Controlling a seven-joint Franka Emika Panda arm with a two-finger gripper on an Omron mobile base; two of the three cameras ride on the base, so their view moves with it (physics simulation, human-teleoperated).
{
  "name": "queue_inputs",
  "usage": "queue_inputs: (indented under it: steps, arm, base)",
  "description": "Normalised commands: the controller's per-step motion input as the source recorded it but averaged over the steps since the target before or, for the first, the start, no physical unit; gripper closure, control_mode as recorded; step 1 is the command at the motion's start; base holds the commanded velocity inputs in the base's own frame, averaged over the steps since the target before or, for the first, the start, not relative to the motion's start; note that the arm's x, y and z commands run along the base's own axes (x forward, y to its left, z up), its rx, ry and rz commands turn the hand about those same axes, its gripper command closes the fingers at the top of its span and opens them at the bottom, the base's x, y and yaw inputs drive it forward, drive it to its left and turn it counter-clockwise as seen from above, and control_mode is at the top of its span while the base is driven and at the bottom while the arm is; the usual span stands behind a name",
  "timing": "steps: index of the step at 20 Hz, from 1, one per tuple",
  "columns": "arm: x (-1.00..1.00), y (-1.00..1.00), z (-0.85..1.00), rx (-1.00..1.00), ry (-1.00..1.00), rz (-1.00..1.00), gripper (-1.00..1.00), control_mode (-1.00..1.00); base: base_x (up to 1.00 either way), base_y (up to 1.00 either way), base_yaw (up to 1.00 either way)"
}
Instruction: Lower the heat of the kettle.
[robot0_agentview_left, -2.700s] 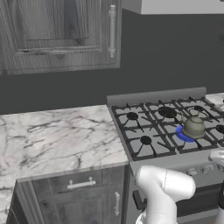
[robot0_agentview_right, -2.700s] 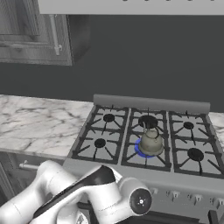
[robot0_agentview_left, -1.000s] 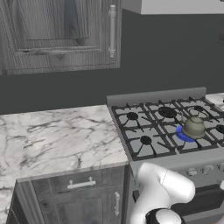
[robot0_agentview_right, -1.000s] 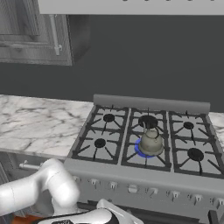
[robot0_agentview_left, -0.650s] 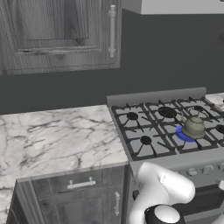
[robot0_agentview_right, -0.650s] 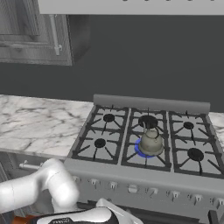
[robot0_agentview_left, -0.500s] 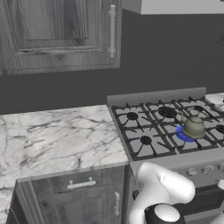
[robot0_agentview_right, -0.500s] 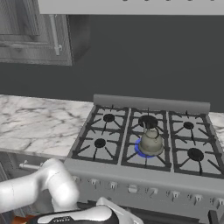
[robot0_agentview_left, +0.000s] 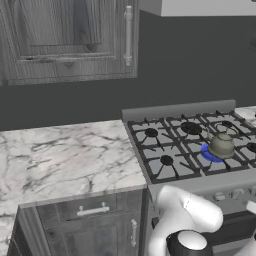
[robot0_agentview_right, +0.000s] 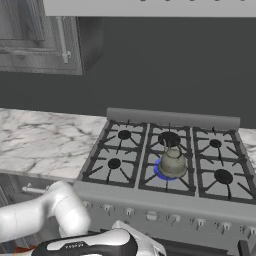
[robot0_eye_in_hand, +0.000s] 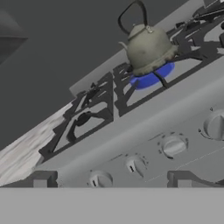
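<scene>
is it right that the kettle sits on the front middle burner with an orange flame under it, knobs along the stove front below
Not quite: the flame under the kettle is blue, not orange, as the right base view shows. The rest holds: front middle burner, with the knobs along the stove front below.

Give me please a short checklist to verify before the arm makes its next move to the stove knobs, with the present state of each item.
1. Burner under the kettle is lit: ok, blue flame shows beneath it.
2. Kettle sits upright on the grate: ok in both base views.
3. Knobs are in front of the hand: ok, a row of them on the stove front fills the lower hand view.
4. Which knob controls the kettle's burner: cannot tell, no marking is readable.
5. Gripper is open, ready to take a knob: cannot tell, the fingertips barely rise into the hand view.
6. Gripper touches a knob: not ok, the knobs look apart from the tips.
</scene>
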Motion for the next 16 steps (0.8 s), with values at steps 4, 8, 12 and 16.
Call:
queue_inputs:
  steps: [4,8,12,16]
  arm:
    - [0.12,-0.14,0.00,0.00,-0.04,0.00,-1.00,-1.00]
    - [0.04,-0.20,-0.01,0.00,-0.09,0.00,-1.00,-1.00]
    - [0.00,-0.22,-0.02,0.01,-0.13,0.00,-1.00,-1.00]
    - [0.00,-0.22,-0.03,0.01,-0.17,0.00,-1.00,-1.00]
  base:
    - [0.00,0.00,0.00]
    - [0.00,0.00,0.00]
    - [0.00,0.00,0.00]
    - [0.00,0.00,0.00]
